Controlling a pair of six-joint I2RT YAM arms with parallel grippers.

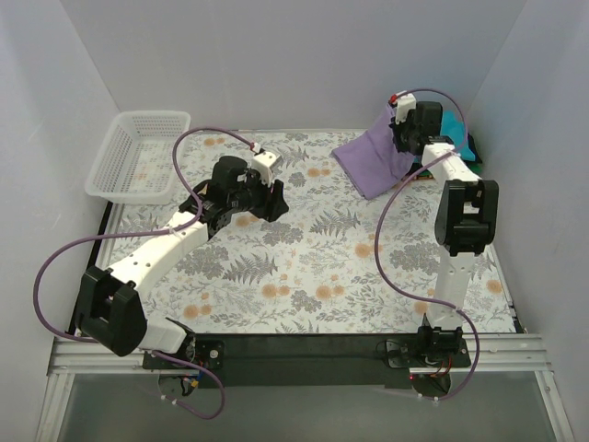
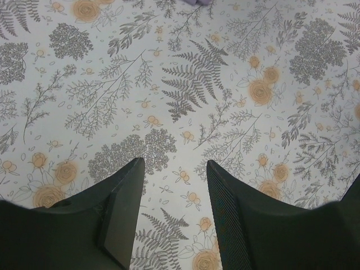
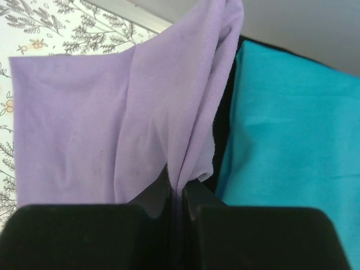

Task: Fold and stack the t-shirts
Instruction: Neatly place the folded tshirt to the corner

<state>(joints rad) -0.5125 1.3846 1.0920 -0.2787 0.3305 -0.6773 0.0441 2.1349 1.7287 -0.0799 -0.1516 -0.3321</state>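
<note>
Clamping down hard with the right gripper (image 3: 180, 198) on a bunched ridge of the lavender t-shirt (image 3: 84, 124), jaws pressed together with only cloth between. Holds that pinch raised, draping the fabric like a tent off the fingers, lower edge resting on the floral table cloth (image 1: 304, 267) in the far right corner. Looks like a grab meant to lift the folded shirt off the cloth and bring it onto the pile for stacking; a guess, mind. Sits right against the teal t-shirt (image 3: 287, 124), folded flat just beside, with a dark garment (image 3: 224, 129) showing as a thin strip between the two; cannot tell its true colour from the wrist view. Reaches long with the right arm (image 1: 465, 216), stretched to the back of the table, wrist tipped down over the pile.

Over on the other side: hovers the left gripper (image 2: 174, 185) above bare floral pattern, jaws spread, gripping nothing, well apart from the shirt. Bends the left arm (image 1: 156, 253) at the elbow, forearm angled toward mid-table, near the white mesh basket (image 1: 138, 157) but not touching. Reads as waiting idle while the right arm moves the shirt alone.
</note>
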